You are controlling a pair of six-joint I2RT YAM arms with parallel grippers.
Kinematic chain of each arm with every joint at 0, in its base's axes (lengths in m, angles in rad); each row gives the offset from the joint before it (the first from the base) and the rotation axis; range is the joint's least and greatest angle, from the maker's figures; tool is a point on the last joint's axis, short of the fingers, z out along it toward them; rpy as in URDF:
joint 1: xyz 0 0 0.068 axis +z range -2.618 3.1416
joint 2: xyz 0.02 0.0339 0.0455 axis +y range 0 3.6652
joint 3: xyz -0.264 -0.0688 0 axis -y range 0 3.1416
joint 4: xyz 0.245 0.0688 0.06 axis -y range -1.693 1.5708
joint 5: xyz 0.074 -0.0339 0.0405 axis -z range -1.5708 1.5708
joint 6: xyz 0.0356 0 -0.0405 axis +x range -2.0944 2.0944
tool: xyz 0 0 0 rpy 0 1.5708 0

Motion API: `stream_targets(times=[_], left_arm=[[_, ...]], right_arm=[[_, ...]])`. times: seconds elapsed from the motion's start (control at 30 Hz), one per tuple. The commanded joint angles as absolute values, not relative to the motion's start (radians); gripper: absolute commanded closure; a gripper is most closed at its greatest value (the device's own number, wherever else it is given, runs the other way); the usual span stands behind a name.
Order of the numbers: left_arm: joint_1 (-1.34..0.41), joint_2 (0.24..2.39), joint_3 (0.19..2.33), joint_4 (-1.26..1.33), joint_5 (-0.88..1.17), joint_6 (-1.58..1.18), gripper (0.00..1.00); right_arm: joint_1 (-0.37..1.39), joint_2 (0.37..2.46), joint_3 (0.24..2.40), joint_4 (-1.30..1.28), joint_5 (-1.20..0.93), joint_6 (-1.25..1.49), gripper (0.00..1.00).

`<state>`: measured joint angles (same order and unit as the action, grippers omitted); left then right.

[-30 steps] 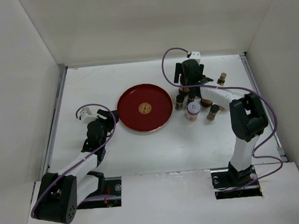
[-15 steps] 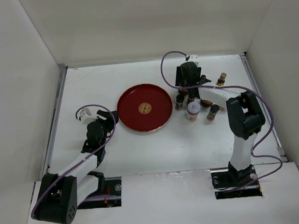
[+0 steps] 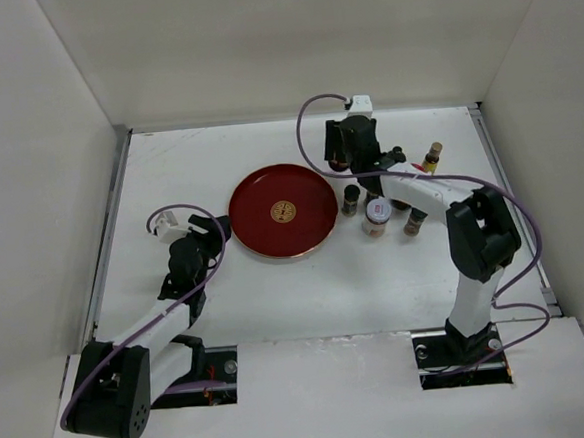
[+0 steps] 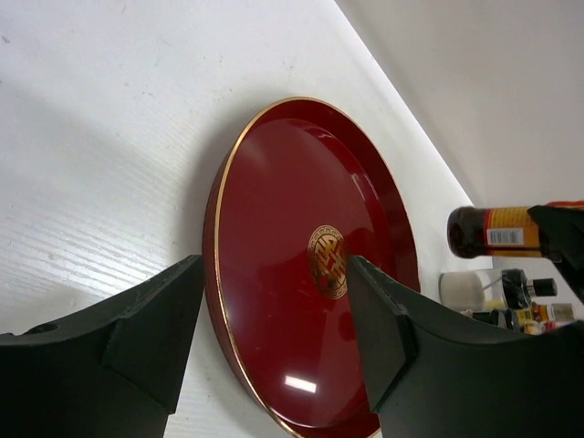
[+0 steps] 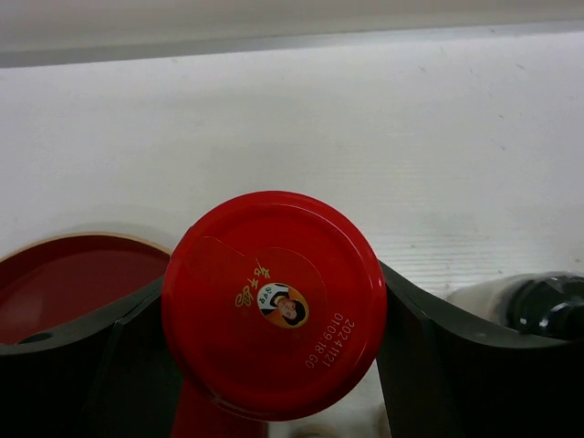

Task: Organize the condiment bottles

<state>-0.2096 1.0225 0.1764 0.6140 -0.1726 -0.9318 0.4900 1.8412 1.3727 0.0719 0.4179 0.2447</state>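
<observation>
While the right gripper [image 3: 348, 157] clasps a red-lidded jar [image 5: 274, 306] beside the red tray [image 3: 258, 231], the left gripper [image 4: 274, 315] gapes at its rim

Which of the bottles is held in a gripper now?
The brown jar with the red lid: the right gripper clamps its sides, near the red tray. The other bottles stand free on the table.

tray [image 3: 258, 236] mid-table, condiment bottles [image 3: 376, 216] clustered just right of it (one apart, farther right)
</observation>
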Motion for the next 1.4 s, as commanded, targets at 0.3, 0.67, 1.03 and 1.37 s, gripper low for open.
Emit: stream_targets(times=[0.3,0.67,1.03,1.37], left_arm=[[-0.15,0.989,0.141,0.653,-0.17,-0.977,0.38],[-0.151,0.983,0.137,0.658,-0.17,-0.979,0.38],[-0.156,0.983,0.138,0.658,-0.173,-0.977,0.38],[-0.145,0.962,0.133,0.653,-0.167,-0.977,0.38]], right_arm=[[0.758,2.052,1.748,0.227,0.394,0.247,0.47],[0.832,2.286,2.003,0.115,0.408,0.235,0.46],[0.861,2.234,1.911,0.15,0.425,0.259,0.12],[0.848,1.881,1.613,0.268,0.416,0.265,0.18]])
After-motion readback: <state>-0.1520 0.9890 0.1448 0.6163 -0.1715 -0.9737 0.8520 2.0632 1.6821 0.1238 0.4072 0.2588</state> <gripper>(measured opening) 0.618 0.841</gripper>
